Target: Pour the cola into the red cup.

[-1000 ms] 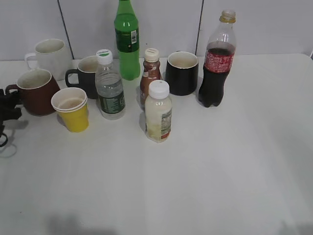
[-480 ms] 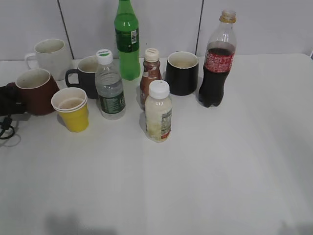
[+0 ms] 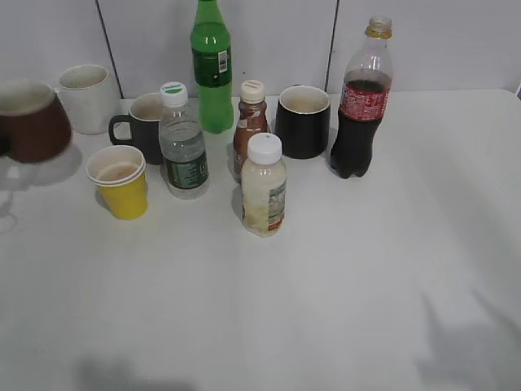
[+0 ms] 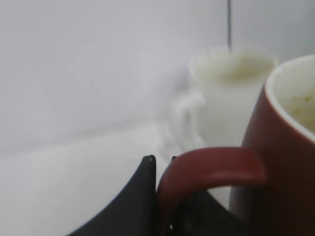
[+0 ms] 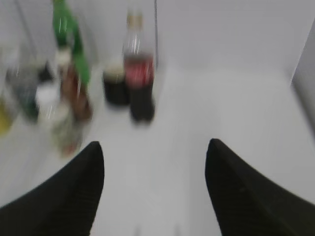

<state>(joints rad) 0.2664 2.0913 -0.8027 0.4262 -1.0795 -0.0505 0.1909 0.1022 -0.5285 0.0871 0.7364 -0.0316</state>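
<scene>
Red cup in your left gripper; cola bottle ahead of your right one.

Red cup point(image 3: 32, 120): glazed maroon ceramic, wide, cream inside, looped handle. You see it raised off the table point(image 3: 326, 285) at the exterior view's left edge, beside the white mug point(image 3: 88, 96). Your left gripper point(image 4: 160, 196) has its black fingers clamped on the handle, cup body just to its right. Cola point(image 3: 360, 102): tall clear plastic bottle, dark liquid, red label, yellowish neck ring, upright. It stands well ahead of your right gripper point(image 5: 155, 191), slightly left of its centre line, next to the black mug point(image 3: 304, 120). That gripper's fingers are spread wide, holding nothing.
</scene>
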